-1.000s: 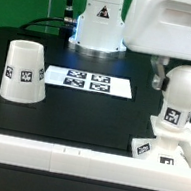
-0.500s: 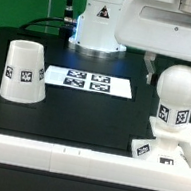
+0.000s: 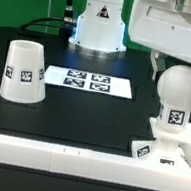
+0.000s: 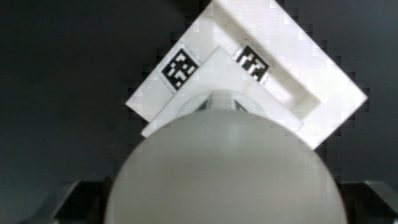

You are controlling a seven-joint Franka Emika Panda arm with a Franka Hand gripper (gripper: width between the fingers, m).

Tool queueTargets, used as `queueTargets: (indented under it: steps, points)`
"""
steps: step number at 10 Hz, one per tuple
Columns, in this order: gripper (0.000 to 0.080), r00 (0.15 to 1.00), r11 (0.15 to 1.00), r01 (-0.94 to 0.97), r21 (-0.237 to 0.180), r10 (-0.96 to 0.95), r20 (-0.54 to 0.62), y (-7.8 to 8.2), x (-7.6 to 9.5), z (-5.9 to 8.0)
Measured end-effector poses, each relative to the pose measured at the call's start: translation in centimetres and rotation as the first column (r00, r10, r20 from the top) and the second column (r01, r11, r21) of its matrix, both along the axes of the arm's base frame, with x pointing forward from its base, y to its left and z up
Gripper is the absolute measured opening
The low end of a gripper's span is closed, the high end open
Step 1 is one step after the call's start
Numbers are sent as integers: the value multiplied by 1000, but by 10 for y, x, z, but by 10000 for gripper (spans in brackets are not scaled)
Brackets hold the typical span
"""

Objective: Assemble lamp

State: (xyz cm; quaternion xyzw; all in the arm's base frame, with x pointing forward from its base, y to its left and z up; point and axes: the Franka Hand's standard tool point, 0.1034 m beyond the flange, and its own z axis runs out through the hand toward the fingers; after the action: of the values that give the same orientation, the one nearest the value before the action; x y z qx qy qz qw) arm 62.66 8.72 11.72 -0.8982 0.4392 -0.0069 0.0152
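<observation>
The white bulb (image 3: 176,94) stands upright with its tagged stem in the flat square base (image 3: 165,150) at the exterior view's right front. My gripper (image 3: 177,75) comes down from above with one dark finger on each side of the bulb's round head and is shut on it. In the wrist view the bulb head (image 4: 221,165) fills the foreground, the base (image 4: 285,70) lies beyond it, and the gripper (image 4: 217,205) shows only as dark finger edges beside it. The tapered shade (image 3: 23,71) stands alone at the exterior view's left.
The marker board (image 3: 88,81) lies flat at the middle back of the black table. The robot's white pedestal (image 3: 100,23) stands behind it. A white rail (image 3: 62,159) runs along the table's front edge, just in front of the base.
The bulb has turned about its stem: its tags face a different way. It went from leaning towards the exterior view's right to standing straight over the base.
</observation>
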Motion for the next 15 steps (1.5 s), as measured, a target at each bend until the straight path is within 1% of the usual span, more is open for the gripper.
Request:
queueTargets:
  steps: [2,3,4,5,6,8,9,13,15]
  points:
    - [578,1000,1000,10,2,-10,2,0,0,0]
    - [639,1000,1000,-3,1,3,2,0,0,0]
    - [687,992,992,-130,-4,130,5,-1,0,0]
    - [687,986,986,-169,-6,169,7,0,0,0]
    - [696,951,951,-308,-21,308,7,1,0,0]
    - [698,845,845,-534,-31,534,12,4,1,0]
    - [698,752,751,-659,-37,660,10,4,1,0]
    - [698,564,564,-825,-45,826,4,3,1,0]
    - [698,416,415,-908,-56,909,-1,3,2,0]
